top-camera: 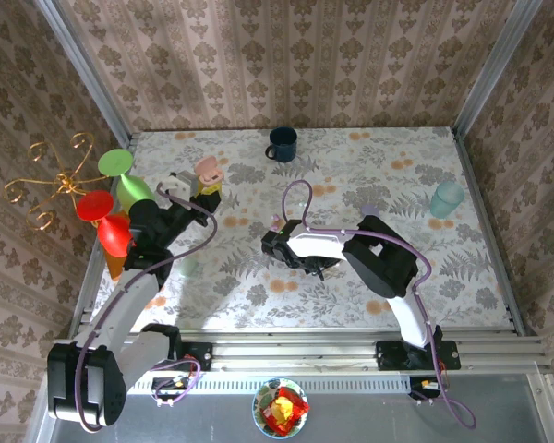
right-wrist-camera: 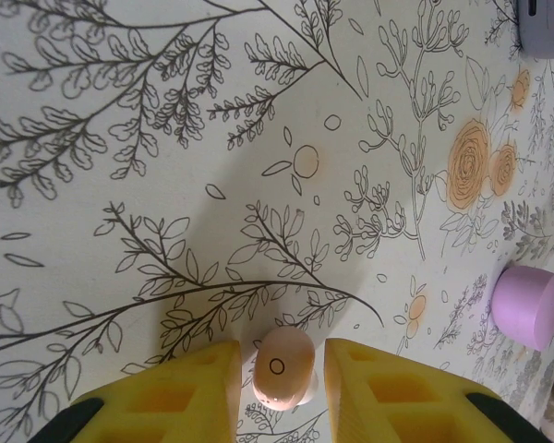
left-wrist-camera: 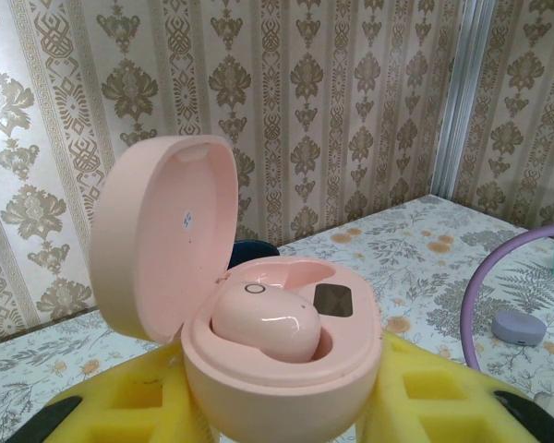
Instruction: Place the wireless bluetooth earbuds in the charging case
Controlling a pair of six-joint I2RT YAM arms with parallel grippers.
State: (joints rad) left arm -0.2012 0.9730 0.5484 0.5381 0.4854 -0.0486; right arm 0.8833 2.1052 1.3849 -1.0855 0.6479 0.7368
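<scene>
The loose pink earbud (right-wrist-camera: 282,369) lies on the bench (right-wrist-camera: 120,185), about midway along and nearer its near edge. It sits squarely inside the right gripper (right-wrist-camera: 282,347), its long axis running along the yellow fingers (right-wrist-camera: 185,388) (so they would pinch its narrow width). The jaws stand narrowly apart, gripping nothing. The left gripper (left-wrist-camera: 282,420), clamped on the open charging case (left-wrist-camera: 286,374), holds it raised toward the far-left corner, with a seated earbud (left-wrist-camera: 263,323) inside.
</scene>
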